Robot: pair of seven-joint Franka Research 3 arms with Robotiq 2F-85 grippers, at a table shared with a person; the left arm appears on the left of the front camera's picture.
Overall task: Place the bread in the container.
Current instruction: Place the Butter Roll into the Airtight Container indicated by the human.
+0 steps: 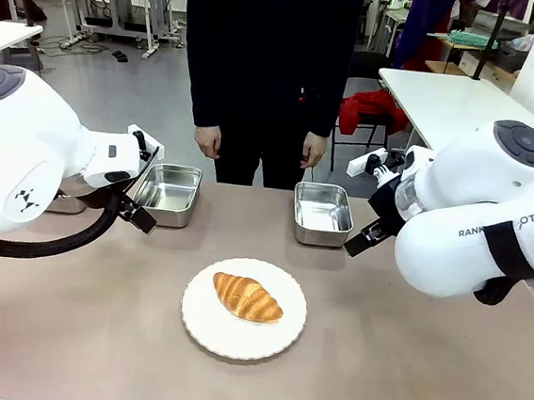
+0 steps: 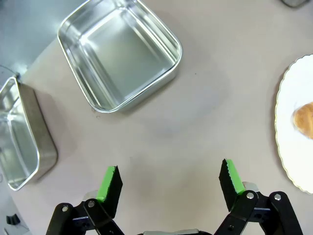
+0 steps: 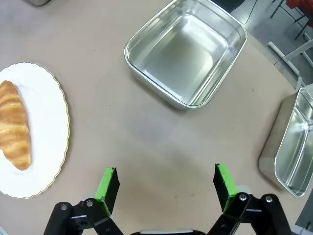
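The bread point(image 1: 247, 297), a golden-brown croissant, lies on a round white plate point(image 1: 221, 336) at the middle of the table. Two steel trays stand beyond it, one on the left point(image 1: 168, 193) and one on the right point(image 1: 322, 213). My left gripper point(image 1: 139, 212) hovers beside the left tray; in its wrist view it point(image 2: 169, 169) is open over bare table, with that tray point(image 2: 120, 54) ahead and the bread's end point(image 2: 304, 119) at the right edge. My right gripper point(image 3: 165, 170) is open too, with the right tray point(image 3: 188, 54) ahead and the bread point(image 3: 13, 125) at the left.
A person stands at the far side, hands point(image 1: 208, 140) hanging above the table edge. One more tray point(image 2: 19, 142) sits at the far left end and another point(image 3: 291, 142) at the far right end. The plate point(image 3: 46, 127) has a scalloped rim.
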